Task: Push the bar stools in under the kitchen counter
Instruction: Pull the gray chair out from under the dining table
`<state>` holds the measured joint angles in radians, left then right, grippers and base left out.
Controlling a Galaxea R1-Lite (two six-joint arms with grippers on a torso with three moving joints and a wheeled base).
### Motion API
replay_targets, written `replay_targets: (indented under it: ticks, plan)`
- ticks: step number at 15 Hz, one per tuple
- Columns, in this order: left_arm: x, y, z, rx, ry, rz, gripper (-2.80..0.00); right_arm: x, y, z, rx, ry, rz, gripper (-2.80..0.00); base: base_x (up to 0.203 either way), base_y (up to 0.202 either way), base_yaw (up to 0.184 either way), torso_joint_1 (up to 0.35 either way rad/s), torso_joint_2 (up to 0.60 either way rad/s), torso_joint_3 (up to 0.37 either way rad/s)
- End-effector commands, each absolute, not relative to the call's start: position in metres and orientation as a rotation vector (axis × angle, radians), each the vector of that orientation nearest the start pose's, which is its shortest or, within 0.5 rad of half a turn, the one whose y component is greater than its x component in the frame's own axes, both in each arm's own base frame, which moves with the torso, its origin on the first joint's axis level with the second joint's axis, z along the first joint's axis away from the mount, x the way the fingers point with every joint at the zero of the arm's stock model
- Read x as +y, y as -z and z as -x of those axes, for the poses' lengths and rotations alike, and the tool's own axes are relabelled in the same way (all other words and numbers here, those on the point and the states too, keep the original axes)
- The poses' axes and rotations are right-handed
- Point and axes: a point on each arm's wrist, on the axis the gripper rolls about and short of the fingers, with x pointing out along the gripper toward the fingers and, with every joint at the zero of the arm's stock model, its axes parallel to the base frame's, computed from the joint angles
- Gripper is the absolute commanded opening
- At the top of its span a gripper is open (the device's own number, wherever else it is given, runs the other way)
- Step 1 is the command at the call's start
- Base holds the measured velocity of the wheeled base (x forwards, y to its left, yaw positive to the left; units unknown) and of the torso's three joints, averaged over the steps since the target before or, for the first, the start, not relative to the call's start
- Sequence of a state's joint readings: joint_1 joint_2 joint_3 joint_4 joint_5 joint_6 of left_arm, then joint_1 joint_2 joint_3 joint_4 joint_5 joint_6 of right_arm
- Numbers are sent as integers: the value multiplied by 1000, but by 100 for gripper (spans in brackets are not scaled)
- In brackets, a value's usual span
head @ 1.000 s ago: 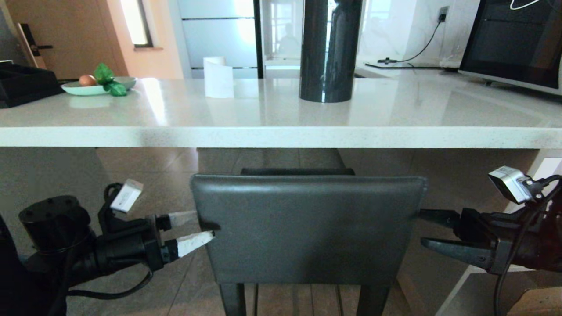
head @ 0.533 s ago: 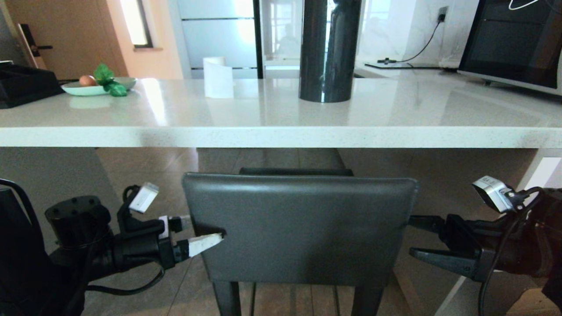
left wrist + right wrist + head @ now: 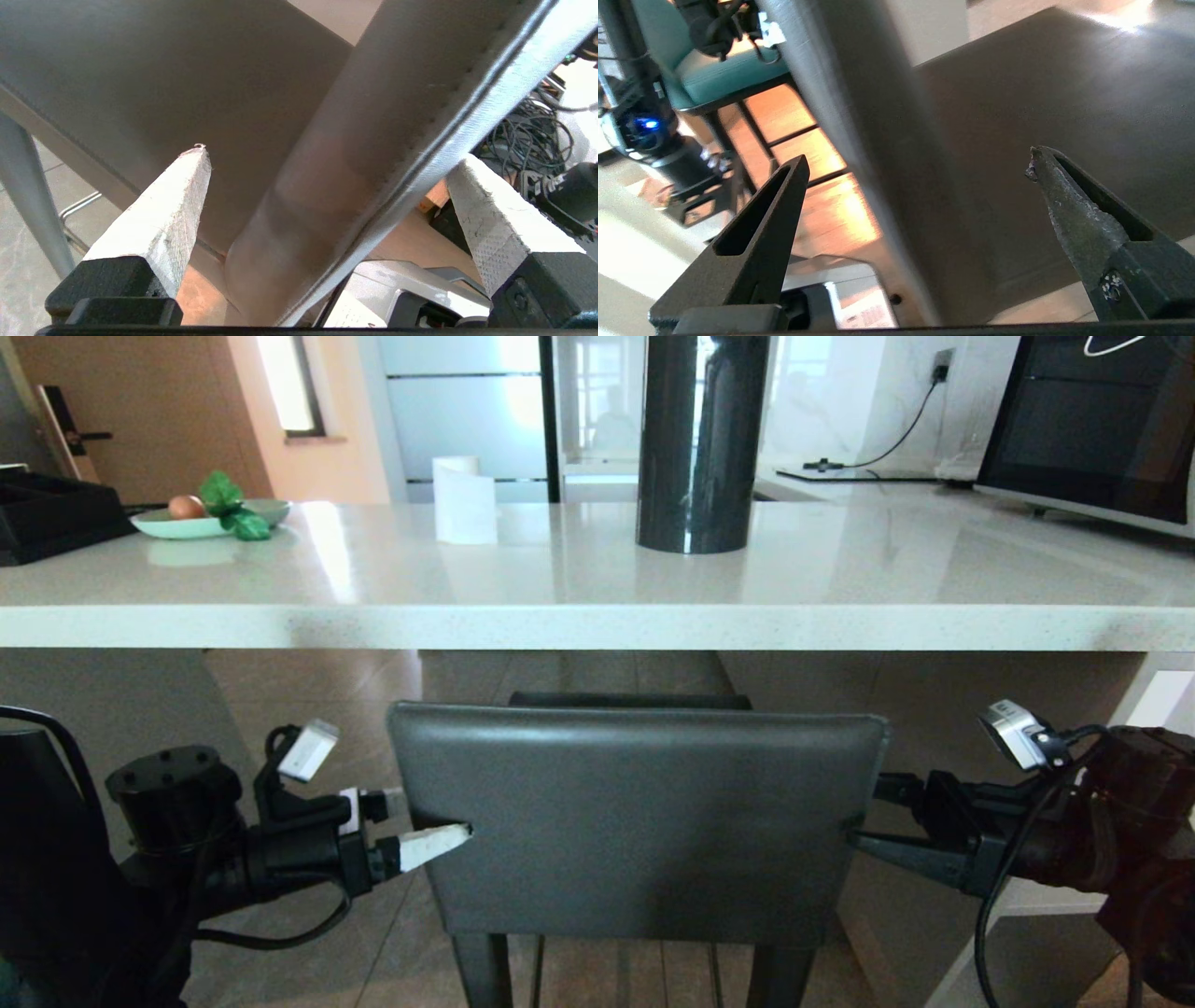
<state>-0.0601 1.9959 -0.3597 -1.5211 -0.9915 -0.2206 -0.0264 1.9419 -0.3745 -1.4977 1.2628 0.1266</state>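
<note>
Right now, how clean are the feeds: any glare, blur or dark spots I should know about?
Head view: window glare streaks the kitchen counter; underneath lies in shade, the grey stool sharp. Left wrist view: the backrest edge is soft and close, the left gripper fingers bright. Right wrist view: backrest smeared with blur, sun patches on the floor, the right gripper dark.

Glossy speckled stone counter, matt dark grey leather stool back, shiny black column.

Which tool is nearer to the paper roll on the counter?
Left. The left tool straddles the grey stool's backrest edge, almost below the paper roll; the right tool straddles the opposite edge, farther off.
</note>
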Motion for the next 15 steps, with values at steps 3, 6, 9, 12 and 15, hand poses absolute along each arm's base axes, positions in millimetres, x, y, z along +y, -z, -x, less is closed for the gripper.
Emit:
replay_targets:
  ticks: [3,6,9,12,15]
  plan:
    - [-39,-85,-287,202,1074,242,0,15,-99,-277,127,-1239,-147,0,0,0,0,0,0,0]
    - [-42,-87,-290,190,1141,231,0,22,-95,-276,141,-1269,-153,0,0,0,0,0,0,0]
    - [-54,-102,-278,160,1220,207,0,36,-95,-274,148,-1328,-153,0,0,0,0,0,0,0]
    - [-66,-113,-264,141,1279,193,0,48,-95,-275,148,-1364,-148,0,0,0,0,0,0,0]
    - [-66,-107,-259,172,1267,210,0,54,-95,-275,154,-1380,-152,0,0,0,0,0,0,0]
